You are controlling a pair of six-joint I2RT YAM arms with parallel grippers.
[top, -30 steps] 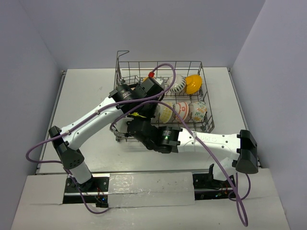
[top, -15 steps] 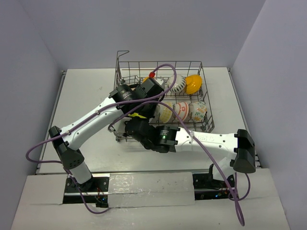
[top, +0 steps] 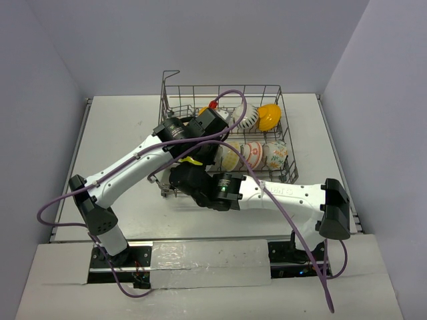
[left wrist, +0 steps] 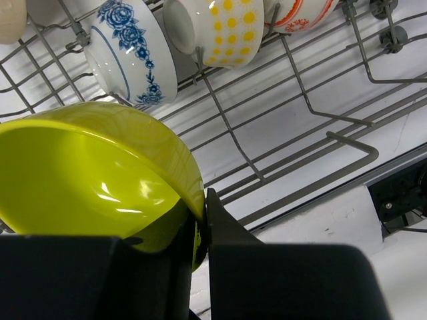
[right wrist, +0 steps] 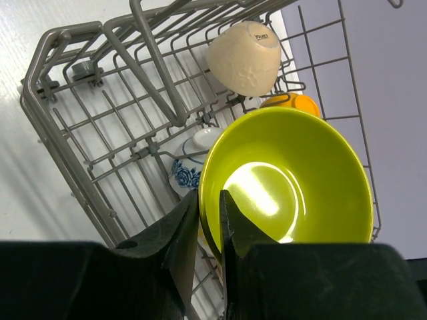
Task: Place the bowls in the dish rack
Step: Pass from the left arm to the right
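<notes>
A lime green bowl (left wrist: 87,173) hangs tilted over the near left part of the dish rack (top: 220,87). My left gripper (left wrist: 203,213) is shut on its rim, one finger inside and one outside. From the other side my right gripper (right wrist: 210,203) is shut on the same rim of this bowl (right wrist: 300,173), its fingers straddling the wall. In the rack stand a blue-patterned bowl (left wrist: 130,50), a yellow-dotted one (left wrist: 220,30), a red-and-white one (left wrist: 300,13), a tan one (right wrist: 243,57), an orange-yellow one (top: 269,117) and a white striped one (top: 248,120).
Upright tines (left wrist: 227,123) rise right below the held bowl. The rack's raised corner handle (top: 171,73) is at the far left. Both arms cross over the rack's near left corner (right wrist: 40,87), and a purple cable (top: 230,93) loops above it.
The right arm has slid a little to the left and its jaws have narrowed around the green bowl's rim. The left arm has barely moved.
</notes>
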